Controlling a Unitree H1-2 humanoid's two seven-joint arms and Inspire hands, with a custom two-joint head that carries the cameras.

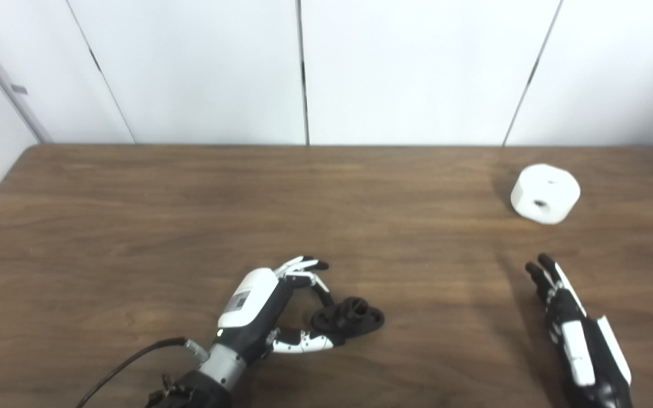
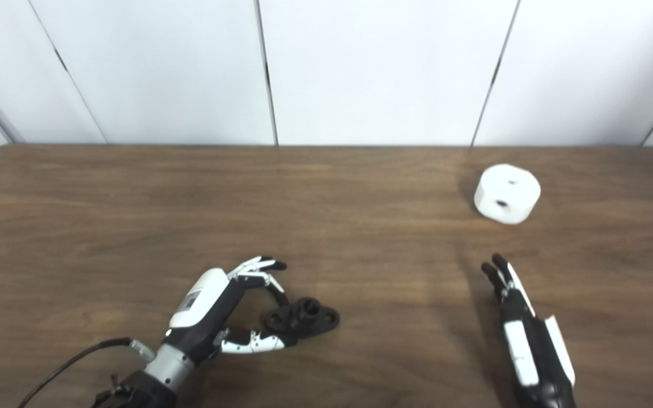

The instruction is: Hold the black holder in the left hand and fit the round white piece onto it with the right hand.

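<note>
Holder (image 1: 349,318) and white piece (image 1: 545,193), one of each, lie well apart on the wooden counter (image 1: 134,226).

One black holder sits on the counter near the front, left of centre, with a raised collar on a flat flange. The left hand (image 1: 272,306) curls around its left side, fingers (image 1: 304,266) arched above and thumb (image 1: 304,341) reaching under the flange's near edge; the thumb tip touches it, but the holder rests on the counter and I cannot tell whether the grip has closed. One round white piece stands toward the far right, showing a dark hole in its side and a smaller one on top. The right hand (image 1: 573,323) lies near the front right, open and empty, fingers straight and pointing toward the piece, apart from it. Two hands in all; white wall panels behind.
</note>
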